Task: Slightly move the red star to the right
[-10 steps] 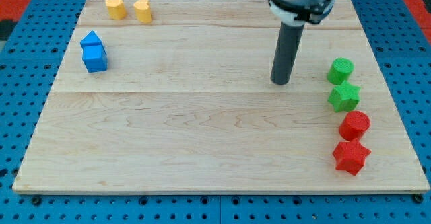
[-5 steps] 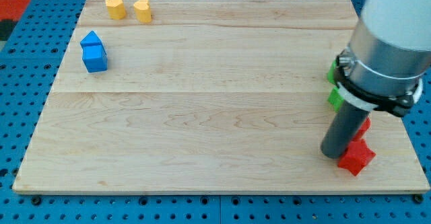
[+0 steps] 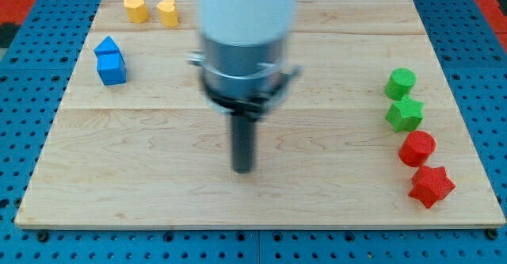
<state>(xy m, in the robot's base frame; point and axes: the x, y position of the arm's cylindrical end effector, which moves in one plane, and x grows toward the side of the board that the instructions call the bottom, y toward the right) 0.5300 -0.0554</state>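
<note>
Red and star-shaped, the red star point(image 3: 432, 186) is sitting nearest the view's bottom, at the right end of the wooden board point(image 3: 158, 177) and close to its right edge. My tip point(image 3: 243, 169) is standing well to the left of the red star, around the board's middle, touching no block; the rod is blurred. It carries no claw, so there is nothing to spread or pinch. Just above the red star and touching it or nearly so, a red cylinder point(image 3: 417, 148) is resting. Farther up from the star, a green star point(image 3: 405, 114) and a green cylinder point(image 3: 401, 82) are continuing the same column. Far to the left of the star and higher, a blue cube point(image 3: 112, 68) is lying with another blue block point(image 3: 107, 47) against its upper side. Farthest from the star, at the board's top left, two yellow blocks point(image 3: 136, 8) point(image 3: 167, 13) are sitting side by side.
</note>
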